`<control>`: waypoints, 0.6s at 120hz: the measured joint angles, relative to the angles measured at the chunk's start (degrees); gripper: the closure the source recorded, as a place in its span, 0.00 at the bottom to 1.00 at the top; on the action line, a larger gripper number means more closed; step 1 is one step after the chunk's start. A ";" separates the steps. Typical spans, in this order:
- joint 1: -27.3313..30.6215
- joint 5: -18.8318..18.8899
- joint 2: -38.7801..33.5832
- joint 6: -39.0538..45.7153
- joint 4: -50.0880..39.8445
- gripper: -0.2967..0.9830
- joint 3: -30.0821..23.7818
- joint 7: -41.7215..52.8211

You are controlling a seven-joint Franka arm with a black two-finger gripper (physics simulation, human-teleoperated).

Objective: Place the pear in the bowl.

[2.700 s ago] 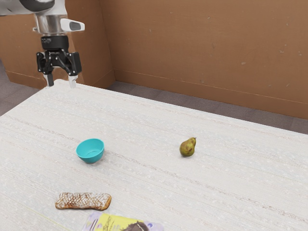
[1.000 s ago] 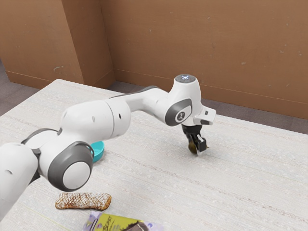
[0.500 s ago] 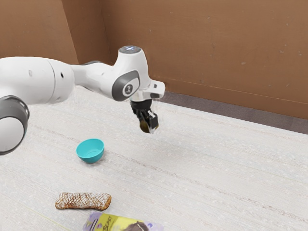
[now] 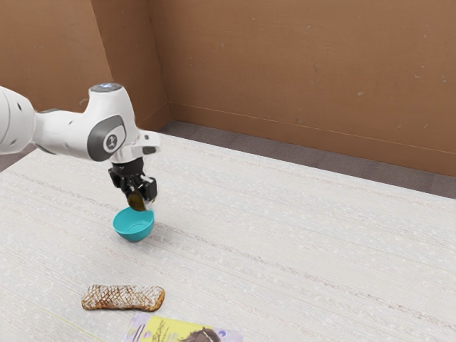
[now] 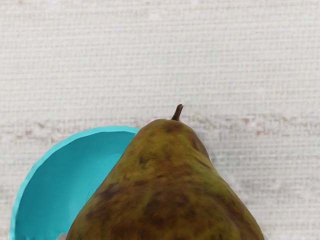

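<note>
Exterior view: holding the pear [image 4: 135,202] clamped in the tool [image 4: 140,202], just above the bowl [image 4: 133,228]. Looks off-center in the wrist view, so probably nudge toward the bowl's middle first, lower gently, let go low to avoid a bounce, then lift straight up.

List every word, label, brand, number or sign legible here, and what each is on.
None can be read.
Packet: dark lettering on its yellow part, too small.
Arm: pale marks on a grey joint cap and the top disc, too small.
Pear, bowl, pastry: no lettering seen.
</note>
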 joint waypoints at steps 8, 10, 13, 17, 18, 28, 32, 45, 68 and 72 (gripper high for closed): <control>1.45 -0.03 0.16 0.12 -0.32 0.48 0.00 -0.40; 1.73 -0.03 0.29 0.16 -0.33 0.48 0.00 -0.49; 2.11 -0.05 0.49 0.27 -0.35 0.47 0.00 -0.61; 2.41 -0.13 0.74 0.42 -0.36 0.46 0.00 -0.76; 2.45 -0.19 0.79 0.46 -0.38 0.45 0.00 -0.79; 2.63 -0.86 1.06 0.69 -0.50 0.39 0.00 -1.05; 2.65 -1.05 1.06 0.75 -0.63 0.37 0.00 -1.14; 2.32 -1.38 -0.63 0.72 -1.04 0.32 0.00 -1.40; -1.46 -5.19 -10.38 -11.19 11.59 0.28 2.74 -1.73; -1.43 -5.51 -10.32 -14.73 16.78 0.28 3.01 -1.76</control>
